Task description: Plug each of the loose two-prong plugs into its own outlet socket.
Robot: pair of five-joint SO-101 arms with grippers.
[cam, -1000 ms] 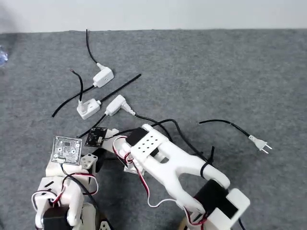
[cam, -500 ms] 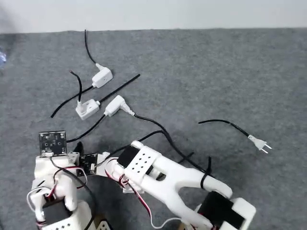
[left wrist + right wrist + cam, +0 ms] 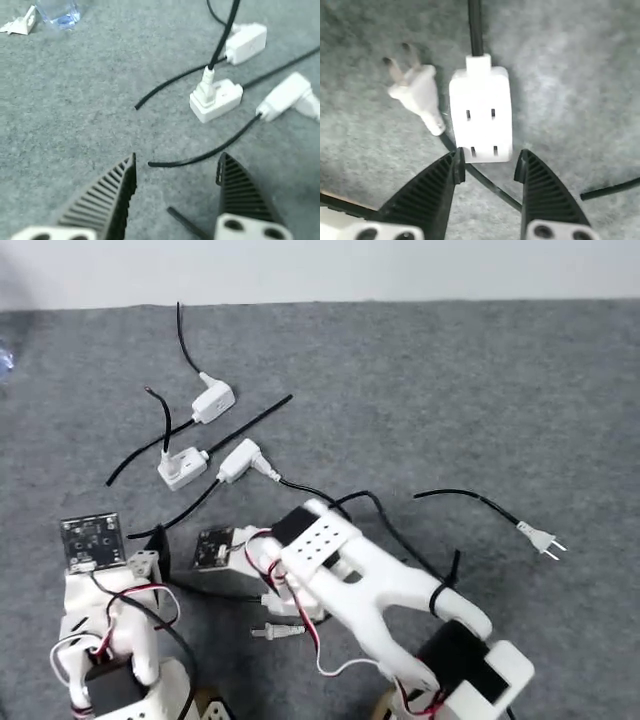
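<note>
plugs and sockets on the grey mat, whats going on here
Two robot arms are working on the plugs. The right gripper holds one end of a white outlet socket, and a loose plug lies beside that socket, not inserted. The left gripper is open above a black cable, holding nothing. Farther off, one filled socket already has a plug in it. A second loose plug lies apart.

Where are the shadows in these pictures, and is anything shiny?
High view: even light, faint shadow on the carpet under an arm. Right wrist view: soft dark shadow beside the outlet block and loose plug. Left wrist view: barely any shadow, no glare on the plugged socket.
</note>
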